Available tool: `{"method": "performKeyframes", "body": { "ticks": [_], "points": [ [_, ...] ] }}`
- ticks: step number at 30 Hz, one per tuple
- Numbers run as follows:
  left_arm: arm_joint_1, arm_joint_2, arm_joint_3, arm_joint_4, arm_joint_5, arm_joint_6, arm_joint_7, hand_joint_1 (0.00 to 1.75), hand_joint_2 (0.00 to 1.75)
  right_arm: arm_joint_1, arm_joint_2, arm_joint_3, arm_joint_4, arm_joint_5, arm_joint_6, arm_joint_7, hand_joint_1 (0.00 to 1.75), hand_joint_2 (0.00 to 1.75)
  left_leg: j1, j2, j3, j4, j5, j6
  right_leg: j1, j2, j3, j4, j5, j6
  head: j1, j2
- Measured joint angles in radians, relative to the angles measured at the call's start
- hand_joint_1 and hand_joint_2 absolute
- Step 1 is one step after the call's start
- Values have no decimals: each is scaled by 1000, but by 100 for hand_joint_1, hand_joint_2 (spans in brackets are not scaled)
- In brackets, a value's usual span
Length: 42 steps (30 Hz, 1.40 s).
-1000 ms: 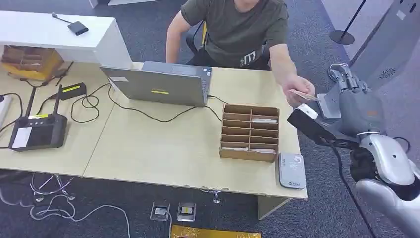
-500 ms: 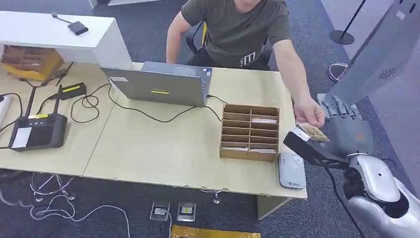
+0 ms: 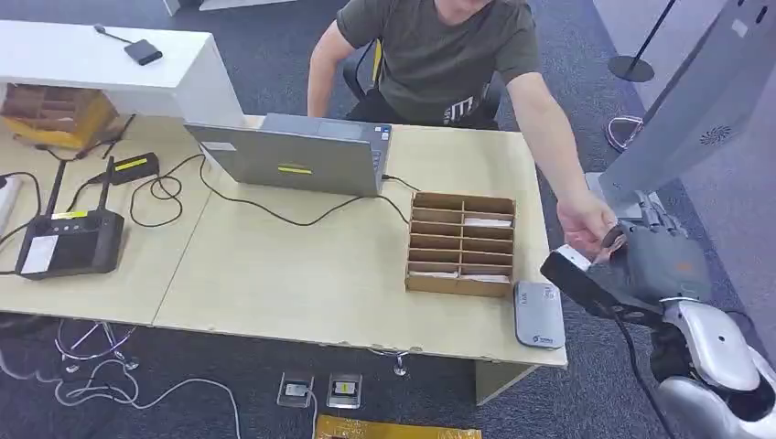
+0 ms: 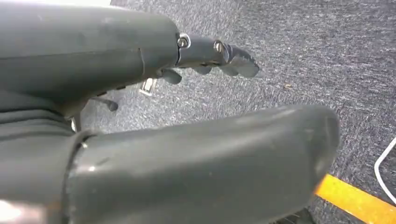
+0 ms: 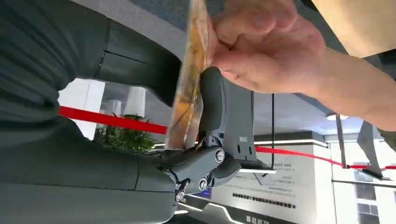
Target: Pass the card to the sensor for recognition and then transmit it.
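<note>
The card [image 3: 611, 241], thin with a yellow-brown print, stands between the thumb and dark fingers [image 5: 219, 107] of my right hand [image 3: 654, 261], just off the table's right edge. In the right wrist view the card [image 5: 189, 93] is pressed between thumb and fingers of my right hand [image 5: 93, 177] while a person's hand [image 5: 266, 51] still pinches its far end. That person's hand [image 3: 586, 224] reaches over from behind the table. The grey card sensor [image 3: 539, 314] lies flat at the table's front right corner. My left hand [image 4: 93, 51] hangs over grey carpet, fingers apart, holding nothing.
A cardboard slotted organiser [image 3: 462, 242] with a few cards stands beside the sensor. A laptop [image 3: 297, 155], cables and a black antenna device [image 3: 69, 242] sit on the wooden table [image 3: 274, 274]. A grey kiosk [image 3: 705, 101] rises at the right.
My right hand has dropped lower and nearer the table's front corner. The person's hand followed it down and set the card between its thumb and fingers.
</note>
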State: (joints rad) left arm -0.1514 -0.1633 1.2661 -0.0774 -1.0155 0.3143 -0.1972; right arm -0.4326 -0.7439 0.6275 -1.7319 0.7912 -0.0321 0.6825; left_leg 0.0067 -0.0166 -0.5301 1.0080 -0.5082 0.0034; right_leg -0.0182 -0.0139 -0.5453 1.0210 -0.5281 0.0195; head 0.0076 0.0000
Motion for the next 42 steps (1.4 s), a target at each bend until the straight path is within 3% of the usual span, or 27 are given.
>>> {"method": "performKeyframes", "body": {
  "ticks": [11, 21, 29, 32, 34, 42],
  "points": [
    [0, 2, 0, 0, -23, -9, -9, 0, 0, 53, 2, -14, -5, -9, -29, -5, 175, 175, 0, 1, 0, 0, 0, 0, 0, 1, 0, 0, 0, 0, 0, 0],
    [0, 3, 0, 0, -45, -12, -14, 0, 0, 87, 39, 15, 60, -35, -96, -68, 175, 175, 0, 1, 0, 0, 0, 0, 0, 1, 0, 0, 0, 0, 0, 0],
    [0, 3, 0, 0, -45, -12, -14, 0, 0, 88, 42, 18, 68, -37, -100, -72, 175, 175, 0, 1, 0, 0, 0, 0, 0, 1, 0, 0, 0, 0, 0, 0],
    [0, 4, 0, 0, -56, -11, -14, 0, 0, 89, 69, 33, 117, -51, -121, -94, 175, 175, 0, 1, 0, 0, 0, 0, 0, 1, 0, 0, 0, 0, 0, 0],
    [0, 6, 0, 0, -63, -8, -14, 0, 0, 73, 132, 70, 223, -81, -146, -133, 175, 175, 0, 1, -1, 0, 0, 0, 0, 1, 0, 0, 0, 0, 0, 0],
    [0, 6, 0, 0, -64, 12, -10, 0, 0, 44, 195, 118, 327, -111, -180, -158, 175, 175, 0, 1, -1, 0, 0, 0, 0, 1, 0, 0, 0, 0, 0, 0]
  ]
}}
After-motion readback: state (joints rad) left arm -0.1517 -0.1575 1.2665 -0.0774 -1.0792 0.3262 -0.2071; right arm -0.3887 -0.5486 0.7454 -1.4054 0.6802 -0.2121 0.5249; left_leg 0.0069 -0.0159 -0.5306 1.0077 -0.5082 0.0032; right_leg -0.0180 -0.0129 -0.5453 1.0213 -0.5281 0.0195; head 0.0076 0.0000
